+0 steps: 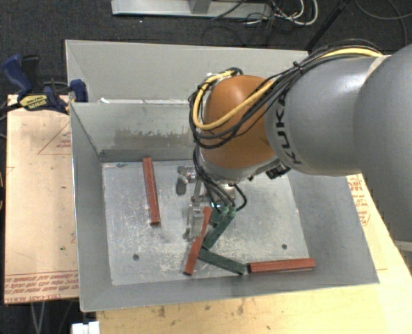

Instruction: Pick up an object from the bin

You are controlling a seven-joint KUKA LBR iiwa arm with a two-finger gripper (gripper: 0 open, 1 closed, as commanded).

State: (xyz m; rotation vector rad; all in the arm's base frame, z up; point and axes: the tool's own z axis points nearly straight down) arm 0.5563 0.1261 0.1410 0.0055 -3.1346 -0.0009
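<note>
Nearest the front wall of the grey bin (88, 207), a red-brown bar (282, 264) lies crosswise, with a dark green bar (223, 261) at its left end. The end effector (197, 211) is mid-bin over a thin red-brown stick (191, 259) that slants front-left to back-right (top end hidden). Can't tell if it's open or closed. Another red-brown strip (150, 190) lies well left.

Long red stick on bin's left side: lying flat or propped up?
Lying flat: the red stick rests full length on the bin floor, clear of the gripper.
</note>
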